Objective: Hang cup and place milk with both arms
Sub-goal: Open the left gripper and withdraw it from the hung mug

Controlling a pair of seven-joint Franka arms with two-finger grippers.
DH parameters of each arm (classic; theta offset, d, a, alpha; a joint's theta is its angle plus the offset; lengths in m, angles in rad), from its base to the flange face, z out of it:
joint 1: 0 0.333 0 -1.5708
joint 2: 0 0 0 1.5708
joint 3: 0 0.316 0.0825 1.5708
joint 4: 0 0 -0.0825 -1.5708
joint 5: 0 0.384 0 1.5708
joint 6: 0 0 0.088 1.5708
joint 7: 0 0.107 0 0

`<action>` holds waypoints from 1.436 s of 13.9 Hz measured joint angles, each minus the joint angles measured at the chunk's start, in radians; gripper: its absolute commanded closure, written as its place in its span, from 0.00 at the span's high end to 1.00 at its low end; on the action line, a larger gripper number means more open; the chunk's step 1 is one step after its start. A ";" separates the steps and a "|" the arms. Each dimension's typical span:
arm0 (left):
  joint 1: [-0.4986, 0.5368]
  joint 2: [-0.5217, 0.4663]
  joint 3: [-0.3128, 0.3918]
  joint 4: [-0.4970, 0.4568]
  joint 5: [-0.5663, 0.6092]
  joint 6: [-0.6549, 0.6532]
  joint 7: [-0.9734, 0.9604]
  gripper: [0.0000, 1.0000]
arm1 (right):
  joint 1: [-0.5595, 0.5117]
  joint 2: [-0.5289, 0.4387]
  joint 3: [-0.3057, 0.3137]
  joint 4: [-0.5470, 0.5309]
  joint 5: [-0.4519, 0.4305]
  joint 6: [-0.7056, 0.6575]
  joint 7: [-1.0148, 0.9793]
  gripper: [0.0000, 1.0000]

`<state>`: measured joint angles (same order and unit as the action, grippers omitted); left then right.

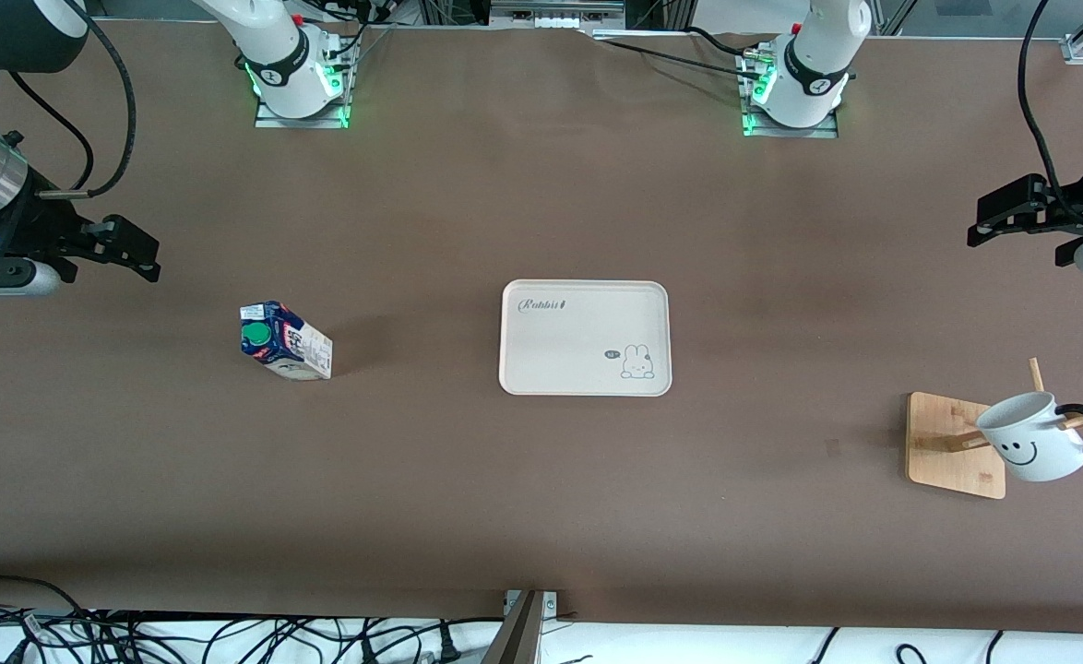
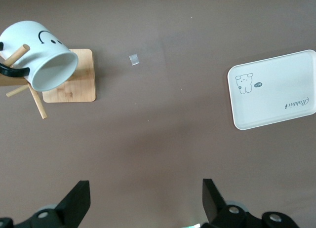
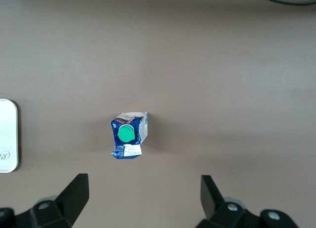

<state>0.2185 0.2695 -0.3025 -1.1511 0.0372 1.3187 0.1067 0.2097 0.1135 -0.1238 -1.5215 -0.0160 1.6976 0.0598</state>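
- Two claws, both spread wide and empty: left claw (image 1: 984, 221) is up over the table (image 1: 541, 184) at the left arm's end, right claw (image 1: 140, 249) up over the right arm's end.
- Cup (image 1: 1026, 447) hangs by its black loop handle on a peg of the wooden rack (image 1: 952, 452), tilted on its side, at about 4 o'clock from the tray (image 1: 569, 341) in the front view. That half looks done, so the left arm draws back slowly.
- Milk (image 1: 285, 341) stands upright on the table at 9 o'clock from the tray, well apart from it. Tray is presumably its target.
- Step in hand, I'd say: right claw onto the milk.
  - Come straight down and square the fingers to two flat sides, below the gable.
  - Squeeze gently, since carton walls are thin board and will dent.
  - The carton is light and tall, so a nudge could tip it.
- Tray: smooth off-white plastic, rounded corners, low rim, so lift clear of the rim before setting down.
- Cup looks like glazed ceramic. Table cover is matte brown.
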 measured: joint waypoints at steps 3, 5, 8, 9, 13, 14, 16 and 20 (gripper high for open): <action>-0.198 -0.028 0.283 -0.052 -0.089 0.042 -0.019 1.00 | 0.000 0.000 0.000 0.000 0.000 0.000 0.000 1.00; -0.278 -0.064 0.437 -0.120 -0.141 0.094 -0.004 1.00 | 0.000 0.000 0.000 0.000 0.000 0.000 0.000 1.00; -0.297 -0.127 0.494 -0.235 -0.147 0.169 0.086 1.00 | 0.001 0.000 0.000 0.001 0.000 0.000 0.000 1.00; -0.299 -0.143 0.497 -0.261 -0.146 0.183 0.102 1.00 | 0.001 0.000 0.000 0.001 0.000 0.000 0.000 1.00; -0.332 -0.163 0.542 -0.309 -0.119 0.216 0.117 1.00 | 0.003 0.000 0.002 0.001 0.000 0.000 0.000 1.00; -0.344 -0.164 0.564 -0.315 -0.119 0.221 0.121 1.00 | 0.003 0.001 0.002 0.001 0.000 0.000 0.000 1.00; -0.365 -0.170 0.579 -0.319 -0.117 0.228 0.124 1.00 | 0.003 0.003 0.002 0.001 0.000 0.000 0.000 1.00; -0.407 -0.191 0.578 -0.319 -0.108 0.228 0.120 1.00 | 0.003 0.013 0.003 0.001 0.000 0.000 0.000 1.00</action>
<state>-0.1883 0.0786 0.2760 -1.4702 -0.0711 1.5471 0.2269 0.2125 0.1262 -0.1211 -1.5206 -0.0160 1.6979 0.0598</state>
